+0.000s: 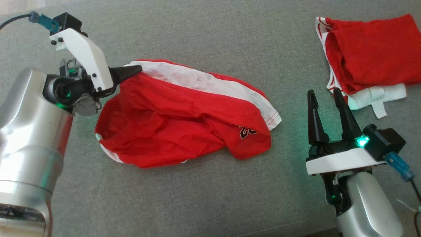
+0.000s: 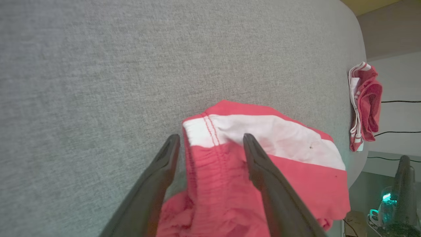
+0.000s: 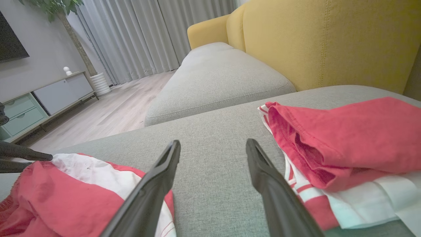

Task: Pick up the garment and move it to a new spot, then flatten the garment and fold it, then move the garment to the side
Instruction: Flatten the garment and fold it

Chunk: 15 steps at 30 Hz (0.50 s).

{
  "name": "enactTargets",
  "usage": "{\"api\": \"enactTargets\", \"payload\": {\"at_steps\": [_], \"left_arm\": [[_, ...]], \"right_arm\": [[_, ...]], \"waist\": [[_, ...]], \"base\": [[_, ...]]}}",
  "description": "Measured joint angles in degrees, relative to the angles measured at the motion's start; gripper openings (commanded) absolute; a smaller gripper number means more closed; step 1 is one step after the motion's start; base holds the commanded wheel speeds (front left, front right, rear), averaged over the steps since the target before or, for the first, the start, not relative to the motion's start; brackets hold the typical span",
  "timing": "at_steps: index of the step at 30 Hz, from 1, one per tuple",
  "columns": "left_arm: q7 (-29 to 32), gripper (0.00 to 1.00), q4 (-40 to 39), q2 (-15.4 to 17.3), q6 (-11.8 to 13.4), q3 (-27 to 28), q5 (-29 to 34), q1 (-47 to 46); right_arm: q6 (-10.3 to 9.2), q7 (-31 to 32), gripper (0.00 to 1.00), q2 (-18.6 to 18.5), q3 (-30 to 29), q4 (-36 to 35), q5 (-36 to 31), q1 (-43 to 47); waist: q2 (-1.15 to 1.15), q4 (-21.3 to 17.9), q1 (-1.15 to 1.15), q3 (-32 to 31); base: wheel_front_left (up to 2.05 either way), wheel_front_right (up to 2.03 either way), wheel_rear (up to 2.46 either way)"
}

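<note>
The garment [image 1: 184, 121], red shorts with a broad white side stripe and a small printed number, lies rumpled on the grey sofa seat [image 1: 204, 197]. My left gripper [image 1: 133, 70] is at its upper-left corner. In the left wrist view the left gripper [image 2: 211, 138] is open, its two dark fingers straddling the gathered waistband of the garment [image 2: 296, 138] without pinching it. My right gripper [image 1: 324, 92] stands open to the right of the shorts, nothing between its fingers. In the right wrist view the right gripper [image 3: 213, 144] points across bare cushion, with the garment [image 3: 65, 194] at the lower left.
A pile of folded red and white clothes [image 1: 371, 52] lies at the far right of the seat, close to my right gripper; the same pile [image 3: 345, 138] lies right of its fingers. A yellow backrest [image 3: 322, 42] rises behind. The cushion's edge [image 2: 360, 65] drops to the floor.
</note>
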Motion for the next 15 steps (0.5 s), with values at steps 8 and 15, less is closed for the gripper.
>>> {"api": "enactTargets", "payload": {"at_steps": [8, 15], "left_arm": [[-0.1, 1.00, -0.4, 0.1, 1.4, 0.0, 0.0, 0.0], [-0.1, 0.00, -1.8, 0.4, 0.9, -0.3, 0.0, 0.0]], "right_arm": [[0.00, 0.0, 1.00, 0.0, 0.0, 0.0, 0.0, -0.5], [0.00, 0.0, 1.00, 0.0, 0.0, 0.1, 0.0, -0.6]], "waist": [[0.00, -0.7, 0.00, 0.5], [0.00, -0.7, 0.00, 0.7]], "base": [[0.00, 0.00, 0.00], [0.00, 0.00, 0.00]]}}
